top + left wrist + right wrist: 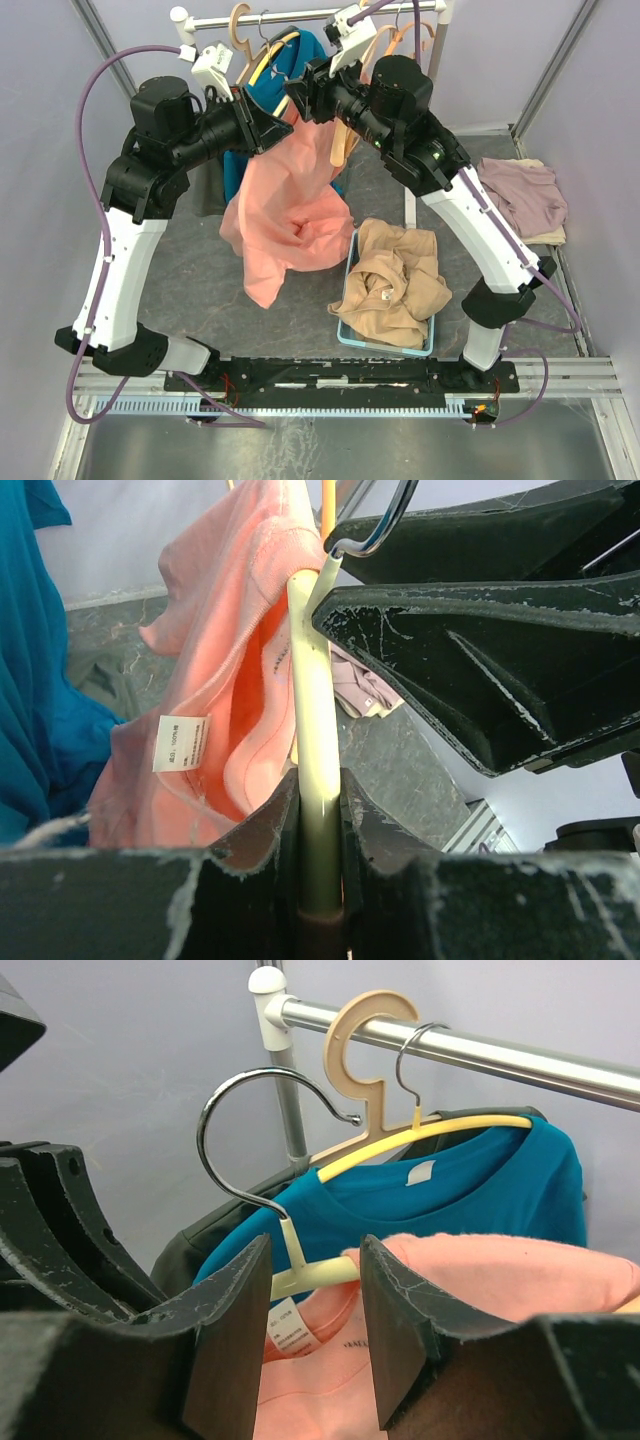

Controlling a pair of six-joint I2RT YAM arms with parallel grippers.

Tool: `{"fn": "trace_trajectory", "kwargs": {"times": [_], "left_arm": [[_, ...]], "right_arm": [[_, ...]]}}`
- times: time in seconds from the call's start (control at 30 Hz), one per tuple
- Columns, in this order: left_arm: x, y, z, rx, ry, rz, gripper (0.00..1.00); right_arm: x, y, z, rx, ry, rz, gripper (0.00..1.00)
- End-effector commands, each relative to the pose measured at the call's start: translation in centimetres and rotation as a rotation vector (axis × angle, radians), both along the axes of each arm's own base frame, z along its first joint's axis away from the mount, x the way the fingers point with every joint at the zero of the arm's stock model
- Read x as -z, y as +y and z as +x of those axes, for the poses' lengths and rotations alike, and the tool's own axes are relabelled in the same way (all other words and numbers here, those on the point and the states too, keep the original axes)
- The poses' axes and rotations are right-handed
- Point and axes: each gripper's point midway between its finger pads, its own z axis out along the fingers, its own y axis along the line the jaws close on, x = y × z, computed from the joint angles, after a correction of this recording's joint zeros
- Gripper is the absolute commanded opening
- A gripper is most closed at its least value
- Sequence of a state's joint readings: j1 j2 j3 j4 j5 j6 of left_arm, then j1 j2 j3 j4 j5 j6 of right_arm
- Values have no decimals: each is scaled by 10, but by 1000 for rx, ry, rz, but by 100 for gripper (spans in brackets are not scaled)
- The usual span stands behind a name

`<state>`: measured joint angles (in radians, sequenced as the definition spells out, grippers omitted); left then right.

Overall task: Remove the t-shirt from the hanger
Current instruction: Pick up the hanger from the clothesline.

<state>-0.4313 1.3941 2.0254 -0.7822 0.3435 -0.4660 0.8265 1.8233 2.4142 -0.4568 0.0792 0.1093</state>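
Note:
A salmon-pink t-shirt (285, 215) hangs from a pale yellow hanger (318, 730) with a metal hook (250, 1130), held off the rail. My left gripper (268, 128) is shut on the hanger's bar, which runs up between its jaws (320, 830). The shirt's collar and white label (182, 743) sit left of the bar. My right gripper (300, 100) stands open at the collar; the hanger bar (315, 1275) crosses the gap between its fingers (315, 1330). Pink cloth (500, 1270) lies behind its right finger.
A teal shirt (470, 1190) on a yellow hanger and a wooden hanger (365, 1030) hang on the metal rail (500, 1050). A dark garment (210, 185) hangs behind the left arm. A light blue basket (346, 290) holds tan clothes. Mauve clothes (525, 195) lie at the right.

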Motion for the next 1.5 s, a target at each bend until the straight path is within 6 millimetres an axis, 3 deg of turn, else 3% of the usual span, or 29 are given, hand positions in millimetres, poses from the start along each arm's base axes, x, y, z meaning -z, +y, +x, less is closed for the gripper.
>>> {"fn": "trace_trajectory", "kwargs": {"times": [0.0,0.3,0.53,0.6,0.67,0.73,0.87,1.07,1.47], "left_arm": [[-48,-3,-16,63,-177,-63,3],[-51,-11,-24,136,-198,-57,3],[-50,-9,-25,121,-192,-61,3],[-48,-7,-24,106,-176,-67,4],[-45,-5,-23,87,-158,-73,14],[-40,-2,-23,67,-142,-72,32],[-37,6,-28,34,-141,-64,51],[-42,21,-42,-15,-163,-68,57],[-6,36,-62,-52,-45,-39,56]], "right_arm": [[-29,-4,-11,-29,-59,55,48],[-25,2,-5,-26,-57,54,36],[-27,1,-1,-5,-63,65,6],[-28,-1,0,5,-70,67,1],[-31,-4,0,15,-84,74,1],[-33,-6,0,21,-90,80,1],[-37,-9,1,16,-102,99,1],[-34,-12,7,20,-89,115,1],[-39,-23,20,49,-110,134,1]]}}
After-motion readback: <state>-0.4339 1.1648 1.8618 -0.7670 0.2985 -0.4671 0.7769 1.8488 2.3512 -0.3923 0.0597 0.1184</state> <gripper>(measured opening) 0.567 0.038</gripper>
